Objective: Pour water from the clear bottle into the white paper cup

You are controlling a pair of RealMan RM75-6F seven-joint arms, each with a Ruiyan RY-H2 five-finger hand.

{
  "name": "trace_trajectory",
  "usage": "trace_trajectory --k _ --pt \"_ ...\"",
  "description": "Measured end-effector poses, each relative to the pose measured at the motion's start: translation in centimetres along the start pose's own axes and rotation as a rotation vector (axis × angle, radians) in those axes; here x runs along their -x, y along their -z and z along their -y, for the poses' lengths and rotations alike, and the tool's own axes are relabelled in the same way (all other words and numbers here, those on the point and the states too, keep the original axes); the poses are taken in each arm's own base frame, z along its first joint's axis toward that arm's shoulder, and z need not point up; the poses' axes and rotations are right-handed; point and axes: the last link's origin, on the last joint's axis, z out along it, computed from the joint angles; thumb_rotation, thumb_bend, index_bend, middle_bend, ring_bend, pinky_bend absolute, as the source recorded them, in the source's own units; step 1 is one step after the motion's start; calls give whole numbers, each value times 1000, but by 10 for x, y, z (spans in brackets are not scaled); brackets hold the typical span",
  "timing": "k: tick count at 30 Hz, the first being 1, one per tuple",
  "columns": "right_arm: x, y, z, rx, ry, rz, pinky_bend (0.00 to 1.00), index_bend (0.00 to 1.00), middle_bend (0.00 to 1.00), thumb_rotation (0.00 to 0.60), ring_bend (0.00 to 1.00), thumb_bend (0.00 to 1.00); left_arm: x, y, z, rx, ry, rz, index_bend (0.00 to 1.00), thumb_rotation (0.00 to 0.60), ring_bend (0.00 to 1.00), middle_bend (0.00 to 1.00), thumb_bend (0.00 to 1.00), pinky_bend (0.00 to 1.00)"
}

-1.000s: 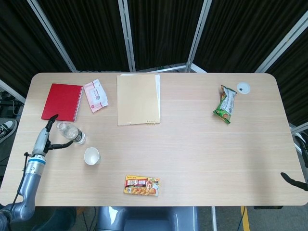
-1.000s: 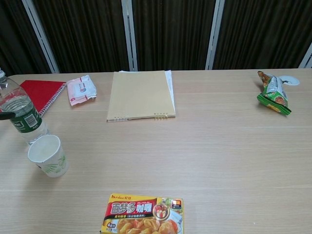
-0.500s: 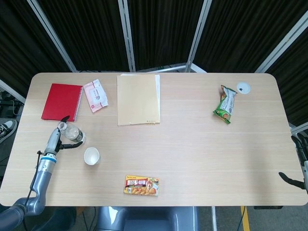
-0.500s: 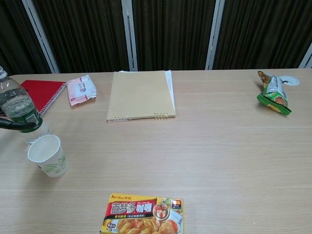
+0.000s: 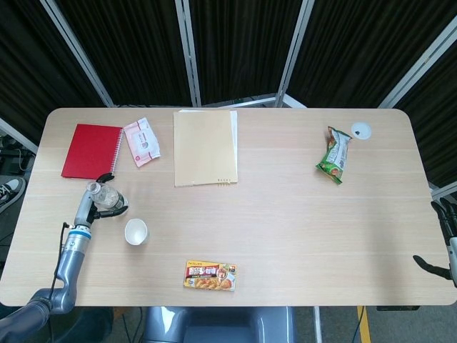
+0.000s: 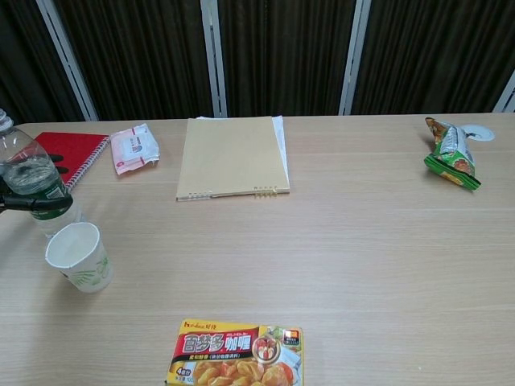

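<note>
Two views, one table (image 5: 285, 214). Clear bottle (image 5: 104, 198) stands upright near the table's left edge, part full of water, green label visible in chest view (image 6: 36, 189). Left hand (image 5: 89, 209) is at the bottle from the left side, dark fingers (image 5: 108, 213) wrapped around its body; in chest view a finger (image 6: 24, 203) crosses the label, so the hand grips the bottle. The bottle's base looks to be on the table; cannot tell for sure. White paper cup (image 5: 136, 231) stands upright just right of and nearer the robot than the bottle, close but apart from it (image 6: 78, 256).

Right hand (image 5: 444, 243) shows only at the frame's right edge, off the table's right side, well apart from the bottle; fingers seem apart, cannot tell more.

Behind the bottle: red notebook (image 5: 92, 151), then pink wipes pack (image 5: 141, 141), tan folder (image 5: 204, 147) further right. Curry box (image 5: 210, 275) lies right of the cup at the front edge. Green snack bag (image 5: 334, 155) is far right of the bottle.
</note>
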Motion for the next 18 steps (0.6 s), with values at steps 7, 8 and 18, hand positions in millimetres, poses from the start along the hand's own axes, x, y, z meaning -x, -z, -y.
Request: trace_trajectory --k 7,8,18 --pt "0 -1 -1 8 0 2 0 0 0 600 0 0 1 -4 2 3 46 7 434 600 269 423 553 290" --pt "0 -1 -1 9 0 2 0 0 0 600 0 0 2 -4 2 3 52 7 453 600 283 441 628 307" --pt "2 -1 -1 8 -8 13 0 0 0 600 0 0 -6 -5 -4 35 81 6 511 600 326 492 700 352"
